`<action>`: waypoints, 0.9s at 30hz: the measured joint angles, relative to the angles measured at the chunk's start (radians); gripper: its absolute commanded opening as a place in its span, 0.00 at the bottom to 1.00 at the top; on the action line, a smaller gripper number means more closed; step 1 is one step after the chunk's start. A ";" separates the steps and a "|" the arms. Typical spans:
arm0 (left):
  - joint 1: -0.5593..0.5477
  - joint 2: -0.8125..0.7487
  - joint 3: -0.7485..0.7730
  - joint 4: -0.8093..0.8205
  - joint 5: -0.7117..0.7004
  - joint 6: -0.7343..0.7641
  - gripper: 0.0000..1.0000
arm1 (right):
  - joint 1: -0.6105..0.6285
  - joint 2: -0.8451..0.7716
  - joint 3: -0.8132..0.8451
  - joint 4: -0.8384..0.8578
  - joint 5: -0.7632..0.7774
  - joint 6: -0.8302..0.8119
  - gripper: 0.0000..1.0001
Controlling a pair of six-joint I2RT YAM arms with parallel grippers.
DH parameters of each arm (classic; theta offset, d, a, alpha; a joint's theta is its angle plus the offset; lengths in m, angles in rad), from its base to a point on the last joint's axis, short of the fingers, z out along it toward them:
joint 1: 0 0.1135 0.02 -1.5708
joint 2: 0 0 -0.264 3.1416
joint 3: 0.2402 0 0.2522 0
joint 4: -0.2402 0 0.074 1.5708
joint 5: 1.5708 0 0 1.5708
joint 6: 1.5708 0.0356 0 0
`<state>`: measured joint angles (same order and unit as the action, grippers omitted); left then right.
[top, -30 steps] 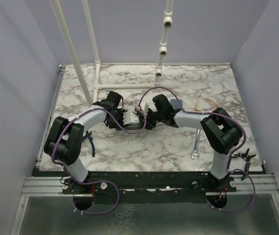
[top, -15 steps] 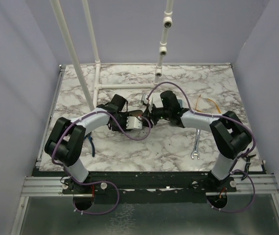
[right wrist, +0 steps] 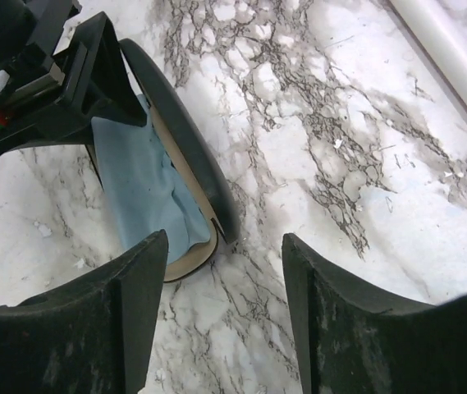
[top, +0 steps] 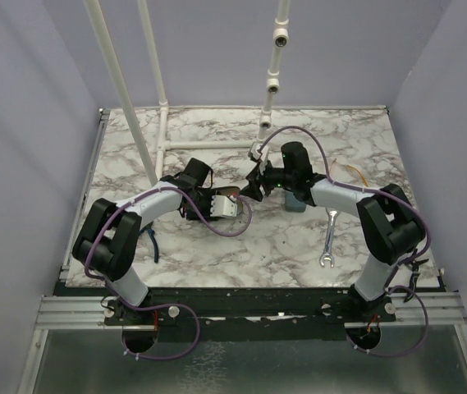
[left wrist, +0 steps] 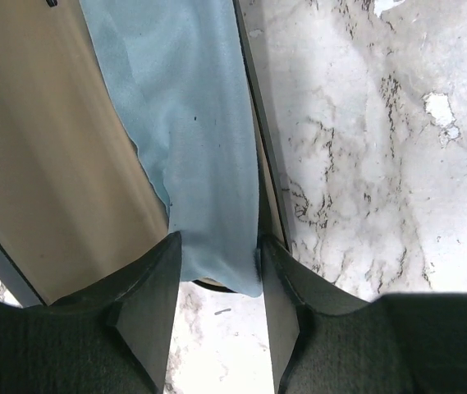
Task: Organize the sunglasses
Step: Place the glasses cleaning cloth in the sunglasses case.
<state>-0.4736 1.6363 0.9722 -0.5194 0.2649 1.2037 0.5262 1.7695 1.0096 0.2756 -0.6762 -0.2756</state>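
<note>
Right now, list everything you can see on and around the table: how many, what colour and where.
sunglasses: one pair visible, translucent yellow-orange, back right
black oval case: one, black with beige lining, open, centre
cloth: one, light blue, inside the black oval case
oblong case: one, blue-grey, right of centre
wrench: one, silver, front right
pliers: one, blue handles, front left
small tool: one, black, right edge, kind unclear
pipes: three uprights, white, back
table: one, white-grey marble
left gripper: one, black, partly open, at the black oval case's wall and cloth
right gripper: one, black, open, at the case's end
</note>
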 measured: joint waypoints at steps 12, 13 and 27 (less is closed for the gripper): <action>0.000 -0.008 -0.003 -0.001 -0.001 0.007 0.49 | 0.019 0.072 0.034 0.031 0.006 -0.090 0.66; 0.000 -0.008 -0.003 -0.001 -0.002 0.008 0.49 | 0.023 0.085 0.039 0.036 0.006 -0.095 0.65; 0.000 -0.051 -0.008 -0.005 -0.003 0.009 0.58 | 0.051 0.146 0.050 0.113 0.053 -0.144 0.43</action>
<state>-0.4736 1.5852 0.9638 -0.5247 0.2619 1.2129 0.5770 1.9156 1.0599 0.3885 -0.6235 -0.4198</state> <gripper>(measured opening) 0.555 0.436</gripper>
